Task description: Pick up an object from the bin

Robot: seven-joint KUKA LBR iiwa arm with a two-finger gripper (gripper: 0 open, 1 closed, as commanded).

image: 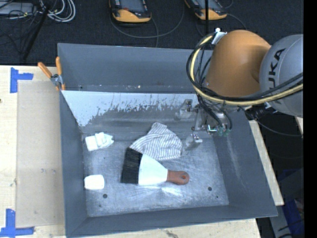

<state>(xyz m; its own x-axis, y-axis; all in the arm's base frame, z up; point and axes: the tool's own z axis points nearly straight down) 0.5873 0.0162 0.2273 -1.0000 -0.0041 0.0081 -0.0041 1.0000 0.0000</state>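
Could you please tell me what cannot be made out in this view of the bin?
Camera view:
- The bin's far right corner: hidden behind the arm's orange cover.
- Whatever lies under the striped cloth: covered by it.
- The upper white lump and lower white lump at the left: too small to identify.
- Whether the gripper touches the cloth's right edge: cannot be told.

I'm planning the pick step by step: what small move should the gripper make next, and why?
Probably a small shift left in the view, onto the striped cloth: the gripper sits at its right edge, with the brush farther off.
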